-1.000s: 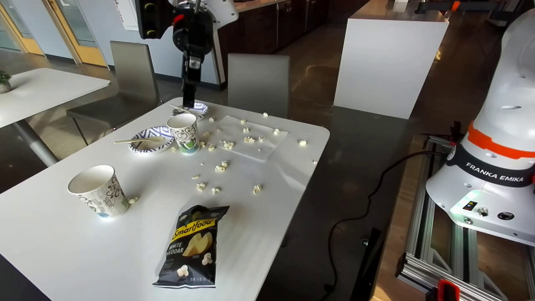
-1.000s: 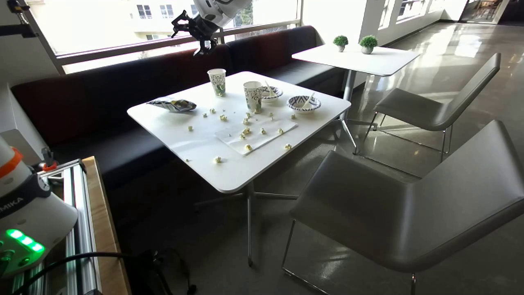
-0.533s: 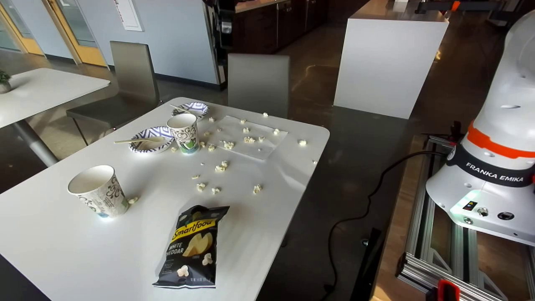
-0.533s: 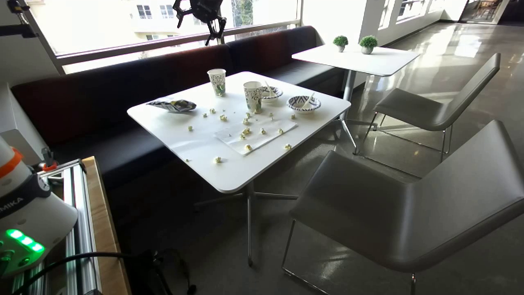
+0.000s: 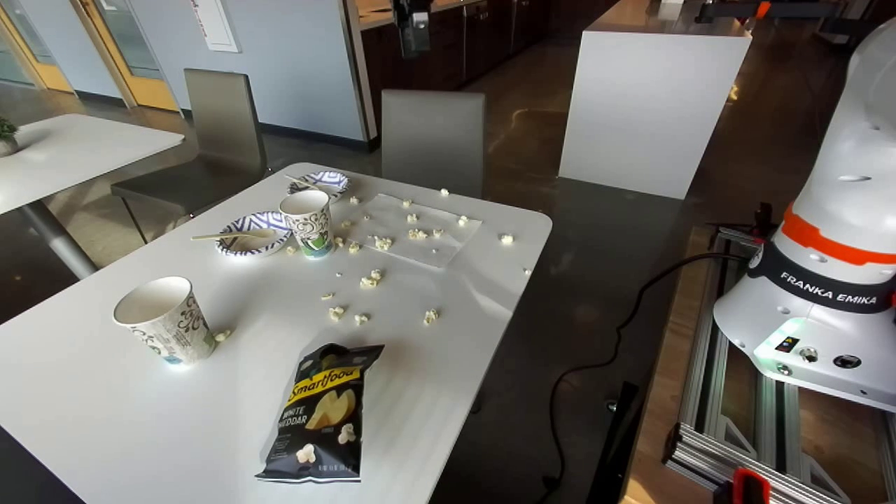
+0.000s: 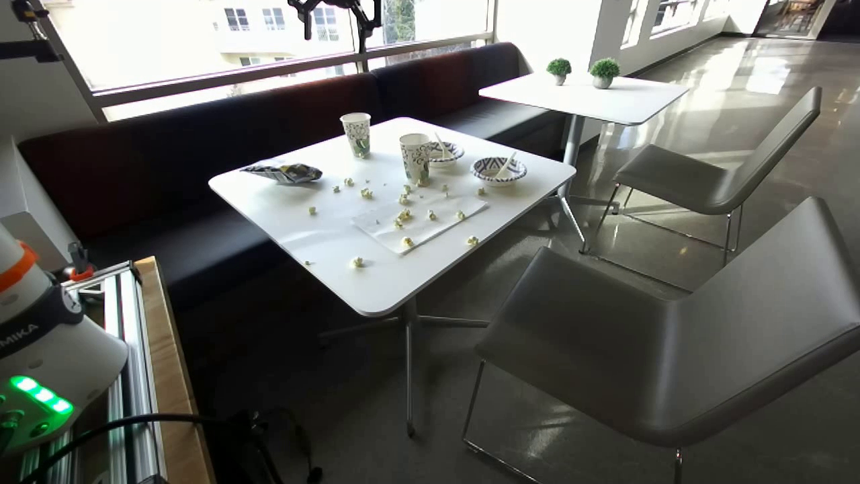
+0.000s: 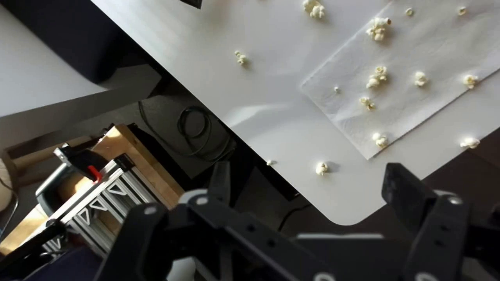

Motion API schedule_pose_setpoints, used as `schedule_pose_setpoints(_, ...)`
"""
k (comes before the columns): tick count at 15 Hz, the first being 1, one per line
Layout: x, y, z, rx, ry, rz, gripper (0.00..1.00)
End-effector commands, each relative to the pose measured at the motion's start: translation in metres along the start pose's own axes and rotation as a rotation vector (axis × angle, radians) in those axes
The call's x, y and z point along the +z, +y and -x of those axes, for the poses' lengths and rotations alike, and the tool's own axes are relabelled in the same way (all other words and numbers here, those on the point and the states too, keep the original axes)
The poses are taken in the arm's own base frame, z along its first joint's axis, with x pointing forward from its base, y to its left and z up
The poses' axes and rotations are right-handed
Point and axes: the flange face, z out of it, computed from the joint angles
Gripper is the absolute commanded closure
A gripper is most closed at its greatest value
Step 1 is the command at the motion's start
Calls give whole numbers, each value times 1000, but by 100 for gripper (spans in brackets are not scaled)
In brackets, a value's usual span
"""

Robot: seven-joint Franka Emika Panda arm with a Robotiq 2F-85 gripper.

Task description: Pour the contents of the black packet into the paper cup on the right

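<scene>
Currently, the gripper (image 7: 308,174) hangs well above the table (image 6: 282,208), its fingers (image 7: 402,187) wide apart. Popcorn (image 7: 377,30) lies scattered over the paper (image 7: 422,50) and bare table. One cup (image 5: 308,220) stands upright just beside a bowl (image 5: 262,220); another cup (image 5: 168,322), likewise upright, is near the packet (image 5: 322,420), which lies printed side up on the table, well apart from the gripper.

Daylight bleaches the window (image 6: 201,47) behind the gripper (image 6: 335,42) in an exterior view, while the floor (image 6: 363,383) well below it lies in shadow, and in the wrist view pale glare streaks the table (image 7: 269,128) beyond its fingers (image 7: 402,187).
</scene>
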Motion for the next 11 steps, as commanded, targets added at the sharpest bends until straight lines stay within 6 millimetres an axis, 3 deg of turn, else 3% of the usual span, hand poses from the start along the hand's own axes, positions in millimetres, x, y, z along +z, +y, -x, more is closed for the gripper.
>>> schedule_pose_setpoints(1,-4,4,-2,2,5,-16,0)
schedule_pose_setpoints(11,-5,7,-6,7,8,-28,0)
